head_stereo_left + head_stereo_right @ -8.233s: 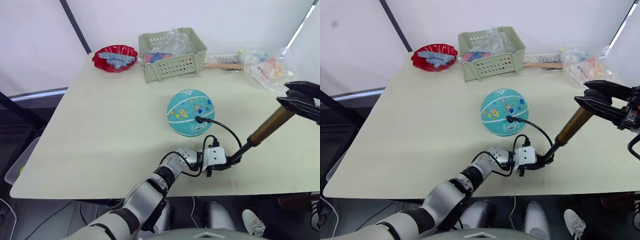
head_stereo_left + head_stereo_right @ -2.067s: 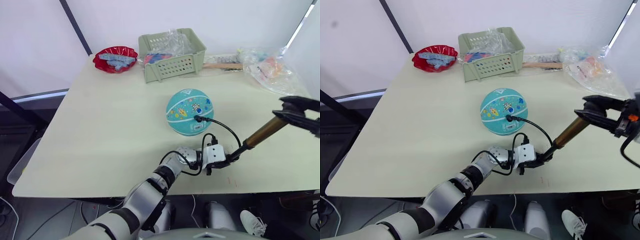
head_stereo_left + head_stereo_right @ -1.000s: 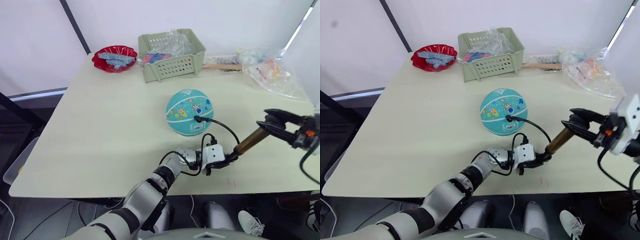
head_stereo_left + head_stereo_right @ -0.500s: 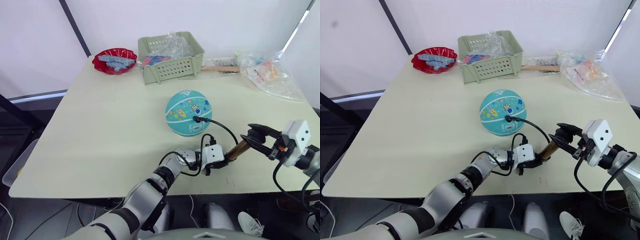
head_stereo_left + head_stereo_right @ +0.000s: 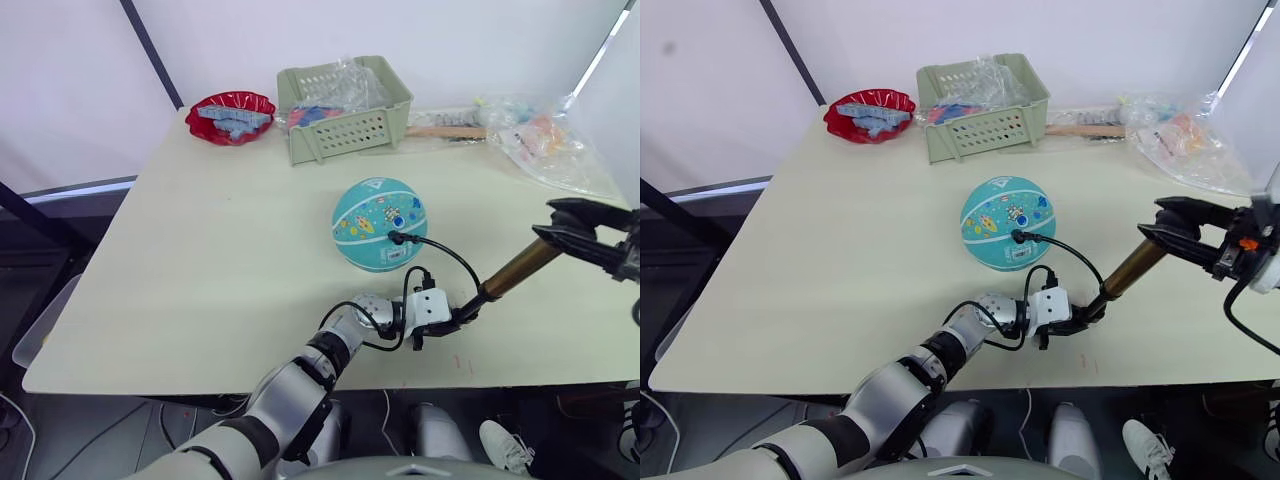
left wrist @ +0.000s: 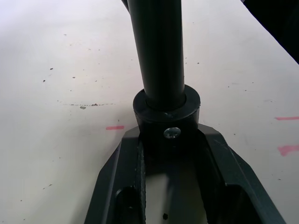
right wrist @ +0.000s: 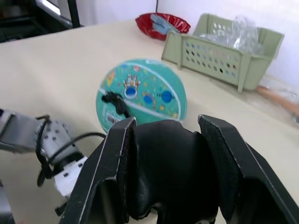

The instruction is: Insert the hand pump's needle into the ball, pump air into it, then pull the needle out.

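Hand pump [image 5: 515, 268]: right claw [image 5: 578, 222] grips handle, left claw [image 5: 447, 322] clamps foot.

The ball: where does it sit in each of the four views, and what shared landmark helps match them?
Left eye view: the ball lies mid-table, right of centre.
Right eye view: the ball lies near the picture's centre.
Left wrist view: not in it.
Right wrist view: the ball lies just beyond the black handle held in the right gripper.
Shared landmark: the green basket behind the ball.
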`<state>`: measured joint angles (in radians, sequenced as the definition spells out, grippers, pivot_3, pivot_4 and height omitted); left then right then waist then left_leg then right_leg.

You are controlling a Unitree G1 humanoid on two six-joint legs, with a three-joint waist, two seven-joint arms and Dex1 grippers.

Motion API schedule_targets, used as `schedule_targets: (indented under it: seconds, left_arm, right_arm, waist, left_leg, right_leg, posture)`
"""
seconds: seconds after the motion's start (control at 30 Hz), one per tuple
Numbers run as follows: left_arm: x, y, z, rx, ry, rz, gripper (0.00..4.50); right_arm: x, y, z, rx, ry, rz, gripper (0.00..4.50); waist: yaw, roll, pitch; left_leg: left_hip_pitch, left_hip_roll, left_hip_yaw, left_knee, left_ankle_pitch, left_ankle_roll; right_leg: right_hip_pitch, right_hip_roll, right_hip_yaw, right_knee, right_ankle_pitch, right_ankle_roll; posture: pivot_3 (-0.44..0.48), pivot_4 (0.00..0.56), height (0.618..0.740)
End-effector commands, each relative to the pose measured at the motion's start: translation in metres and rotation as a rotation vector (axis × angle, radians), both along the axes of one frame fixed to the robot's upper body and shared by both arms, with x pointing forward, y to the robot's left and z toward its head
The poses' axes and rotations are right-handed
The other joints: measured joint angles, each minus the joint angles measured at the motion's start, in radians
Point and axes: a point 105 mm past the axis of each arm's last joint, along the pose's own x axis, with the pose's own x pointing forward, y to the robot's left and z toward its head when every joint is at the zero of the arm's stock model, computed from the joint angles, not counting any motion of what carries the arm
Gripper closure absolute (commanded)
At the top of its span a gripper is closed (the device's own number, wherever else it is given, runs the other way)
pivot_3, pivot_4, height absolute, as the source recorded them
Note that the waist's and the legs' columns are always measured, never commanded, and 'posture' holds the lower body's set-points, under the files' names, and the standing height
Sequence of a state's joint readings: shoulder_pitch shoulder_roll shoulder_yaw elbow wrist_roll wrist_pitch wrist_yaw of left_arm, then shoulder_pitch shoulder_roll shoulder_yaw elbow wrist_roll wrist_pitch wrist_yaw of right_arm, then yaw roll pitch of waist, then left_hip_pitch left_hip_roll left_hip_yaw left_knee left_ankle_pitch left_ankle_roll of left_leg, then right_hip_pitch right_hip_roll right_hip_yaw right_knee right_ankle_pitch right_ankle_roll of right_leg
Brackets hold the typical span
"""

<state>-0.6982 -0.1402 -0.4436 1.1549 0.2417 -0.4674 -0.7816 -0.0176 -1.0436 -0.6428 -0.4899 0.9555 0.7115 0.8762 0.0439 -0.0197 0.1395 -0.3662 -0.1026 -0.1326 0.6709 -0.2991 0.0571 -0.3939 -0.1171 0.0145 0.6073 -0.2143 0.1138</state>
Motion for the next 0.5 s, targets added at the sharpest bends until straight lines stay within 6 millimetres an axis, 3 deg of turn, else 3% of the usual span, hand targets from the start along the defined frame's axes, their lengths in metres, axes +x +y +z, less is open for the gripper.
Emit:
schedule_targets:
  seconds: [0.03,0.23,0.43,0.5]
  left_arm:
    - [-0.026,0.003,-0.041,0.135,0.120,-0.009,3.55]
    - [-0.026,0.004,-0.041,0.138,0.120,-0.009,3.55]
    - [-0.026,0.004,-0.041,0.136,0.119,-0.009,3.55]
    - [-0.026,0.004,-0.041,0.136,0.119,-0.009,3.55]
  right_arm:
    - [-0.009,-0.008,0.045,0.002,-0.133,-0.014,2.87]
    - [-0.012,-0.009,0.067,0.004,-0.158,-0.014,2.87]
    - [-0.010,-0.005,0.056,0.008,-0.121,-0.003,2.87]
    - [-0.008,-0.001,0.043,0.019,-0.088,0.003,2.87]
  waist:
    - [0.000,0.000,0.000]
    - [0.000,0.000,0.000]
    - [0.000,0.000,0.001]
    - [0.000,0.000,0.001]
  left_leg:
    - [0.000,0.000,0.000,0.000,0.000,0.000]
    - [-0.001,0.000,0.000,0.000,0.000,0.000]
    - [-0.002,0.000,0.000,0.000,0.000,0.000]
    - [-0.002,0.000,0.000,0.000,0.000,0.000]
  right_leg:
    - [0.000,0.000,0.000,0.000,0.000,0.000]
    - [-0.001,0.000,0.000,0.000,0.000,0.000]
    - [-0.001,-0.001,0.000,0.000,0.000,0.000]
    - [-0.001,-0.001,0.000,0.000,0.000,0.000]
  posture:
    - [0.000,0.150,0.740]
    - [0.000,0.150,0.740]
    - [0.000,0.150,0.740]
    - [0.000,0.150,0.740]
